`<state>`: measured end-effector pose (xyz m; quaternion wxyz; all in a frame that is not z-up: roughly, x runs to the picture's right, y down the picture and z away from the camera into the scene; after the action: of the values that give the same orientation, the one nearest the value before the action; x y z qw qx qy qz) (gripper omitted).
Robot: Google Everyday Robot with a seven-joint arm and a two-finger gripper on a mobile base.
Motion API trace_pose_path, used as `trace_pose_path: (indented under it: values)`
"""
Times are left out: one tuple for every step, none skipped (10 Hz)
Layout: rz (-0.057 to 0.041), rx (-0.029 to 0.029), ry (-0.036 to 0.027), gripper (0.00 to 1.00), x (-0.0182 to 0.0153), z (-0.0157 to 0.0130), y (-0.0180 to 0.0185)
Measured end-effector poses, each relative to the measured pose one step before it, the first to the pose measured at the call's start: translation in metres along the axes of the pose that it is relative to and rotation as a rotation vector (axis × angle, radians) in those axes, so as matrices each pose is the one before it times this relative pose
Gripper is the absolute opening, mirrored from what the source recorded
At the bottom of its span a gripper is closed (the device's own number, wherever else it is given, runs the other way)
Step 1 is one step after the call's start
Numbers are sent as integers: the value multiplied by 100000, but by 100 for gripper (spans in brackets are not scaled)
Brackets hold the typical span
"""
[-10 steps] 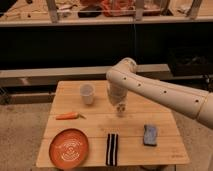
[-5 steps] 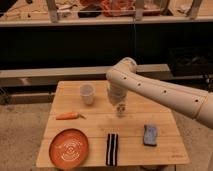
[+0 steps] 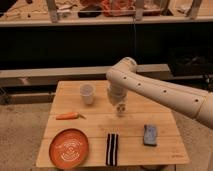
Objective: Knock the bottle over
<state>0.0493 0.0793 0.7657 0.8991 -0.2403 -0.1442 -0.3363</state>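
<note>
The small shape over the wooden table, just right of centre, is my gripper. My gripper points down from the white arm and is well above the table. The arm reaches in from the right edge of the view.
A white cup stands left of my gripper. An orange carrot lies at the left. An orange plate, a black and white striped item and a blue-grey packet lie along the front. A dark shelf unit stands behind the table.
</note>
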Motion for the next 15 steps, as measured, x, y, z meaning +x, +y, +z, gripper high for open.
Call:
trace_pose_path:
  values:
    - [-289,-13,-92,3,-20,13,-12]
    - [-167,20,-10,3,13,-2,-14]
    - [-126,-28,26,3,38,9,5]
    - [-168,8,-38,3,41,5,-5]
    - [-253,50,-43,3,18,-32,-18]
    - [-159,-4,-56,3,-6,11,-1]
    - [-152,12,-5,3,7,-6,-1]
    - [-326,28,-24,3,14,-5,14]
    - [-799,74,-10,3,38,-8,-6]
    - [-287,20,-12,3,10,-9,-8]
    - [-48,-60,-186,3,-12,85,25]
    - [-133,69,47,3,39,-43,-7]
    - [-403,-7,-46,3,-9,8,14]
    - [-413,48,-41,3,-14,-23,-8]
    - [-180,36,-3,3,31,-14,8]
